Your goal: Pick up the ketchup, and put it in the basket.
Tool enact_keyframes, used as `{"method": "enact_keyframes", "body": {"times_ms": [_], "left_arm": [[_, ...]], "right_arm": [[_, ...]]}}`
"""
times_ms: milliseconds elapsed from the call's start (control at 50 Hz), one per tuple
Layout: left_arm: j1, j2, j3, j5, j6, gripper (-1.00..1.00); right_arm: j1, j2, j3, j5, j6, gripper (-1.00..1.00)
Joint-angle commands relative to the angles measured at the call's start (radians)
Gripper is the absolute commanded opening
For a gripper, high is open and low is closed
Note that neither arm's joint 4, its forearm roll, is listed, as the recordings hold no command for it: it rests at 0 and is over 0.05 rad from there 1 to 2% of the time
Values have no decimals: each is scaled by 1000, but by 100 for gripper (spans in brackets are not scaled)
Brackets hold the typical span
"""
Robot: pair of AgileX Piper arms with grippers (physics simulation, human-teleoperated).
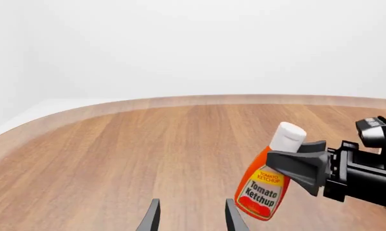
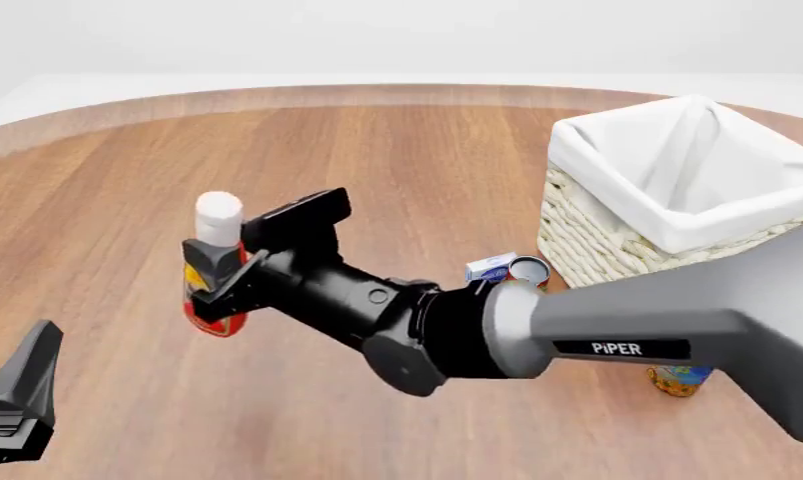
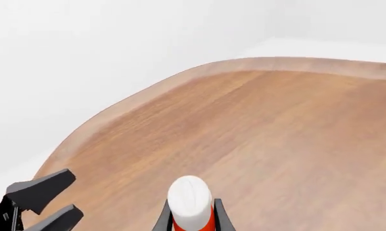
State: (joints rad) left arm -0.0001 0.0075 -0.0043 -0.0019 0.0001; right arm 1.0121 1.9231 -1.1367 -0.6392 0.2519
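The ketchup [image 2: 218,220], a red bottle with a white cap and a yellow label, is at the left of the table and leans over. My right gripper [image 2: 212,280] is shut on its upper body just below the cap. In the left wrist view the ketchup [image 1: 265,185] hangs tilted in the right gripper's fingers [image 1: 300,166]. In the right wrist view its cap [image 3: 189,196] shows between the fingers. My left gripper [image 1: 191,219] is open and empty, low at the front left [image 2: 17,395]. The basket [image 2: 601,225] stands at the back right.
A small box and a can [image 2: 508,268] lie by the basket's front left corner, behind my right arm. Another can [image 2: 679,380] stands under the right arm's forearm. The left gripper also shows in the right wrist view [image 3: 39,202], apart from the ketchup.
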Motion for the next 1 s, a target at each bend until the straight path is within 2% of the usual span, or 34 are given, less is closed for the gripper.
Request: {"method": "enact_keyframes", "body": {"times_ms": [20, 120, 360, 400, 420, 560, 720, 740, 860, 1000], "left_arm": [[0, 0, 0, 0, 0, 100], [0, 0, 0, 0, 0, 100], [0, 0, 0, 0, 0, 100], [0, 0, 0, 0, 0, 100], [0, 0, 0, 0, 0, 100], [0, 0, 0, 0, 0, 100], [0, 0, 0, 0, 0, 100], [0, 0, 0, 0, 0, 100], [0, 0, 0, 0, 0, 100], [0, 0, 0, 0, 0, 100]], "right_arm": [[-107, -58, 12, -42, 38, -100], [-136, -97, 30, -56, 50, -100], [-264, -186, 78, -108, 72, -100], [-282, -205, 87, -116, 90, -100], [-299, -222, 96, -121, 76, -100], [-314, -263, 126, -134, 97, -100], [-403, -273, 143, -169, 109, -100], [-421, -275, 148, -178, 128, -100], [-507, -314, 165, -199, 147, -100], [-559, -352, 187, -213, 167, -100]]}}
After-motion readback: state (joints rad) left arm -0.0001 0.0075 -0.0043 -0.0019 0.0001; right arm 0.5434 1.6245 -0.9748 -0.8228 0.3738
